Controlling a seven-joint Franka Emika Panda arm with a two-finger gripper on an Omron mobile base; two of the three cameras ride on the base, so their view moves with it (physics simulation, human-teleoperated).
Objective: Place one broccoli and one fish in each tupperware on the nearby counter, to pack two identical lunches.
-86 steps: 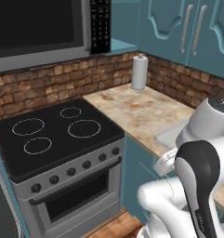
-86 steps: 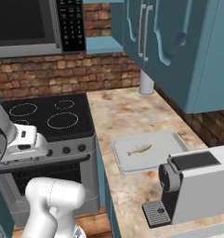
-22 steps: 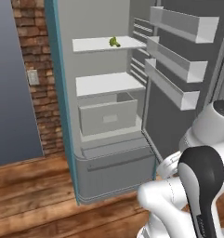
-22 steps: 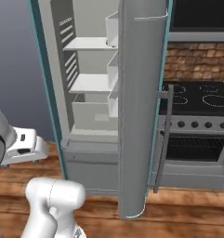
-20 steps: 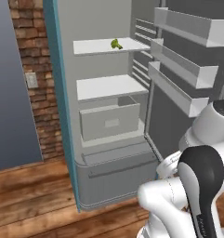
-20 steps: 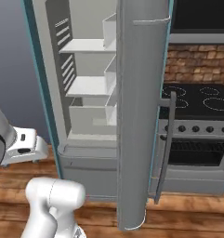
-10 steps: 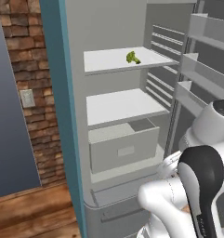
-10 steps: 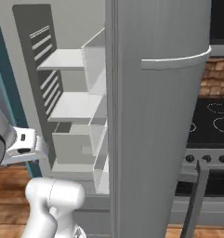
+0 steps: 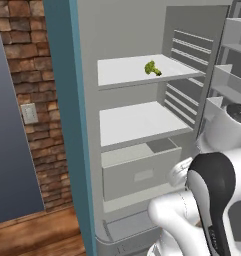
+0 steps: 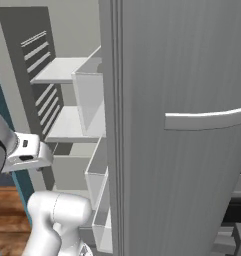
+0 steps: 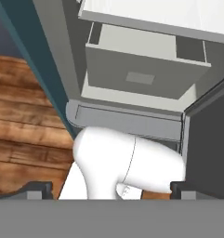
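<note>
Dark fingers (image 11: 39, 188) stand wide apart, holding nothing, above the wooden floor (image 11: 20, 116). Beyond them sits the open fridge's grey drawer (image 9: 139, 172), then a bare shelf (image 9: 137, 122); farthest, on the upper shelf (image 9: 122, 70), rests the green broccoli (image 9: 152, 68).

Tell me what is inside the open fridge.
One broccoli lies on the upper shelf. The middle shelf below it is bare. The drawer stands slightly open, but its front hides whatever is in it. No fish is visible.
</note>
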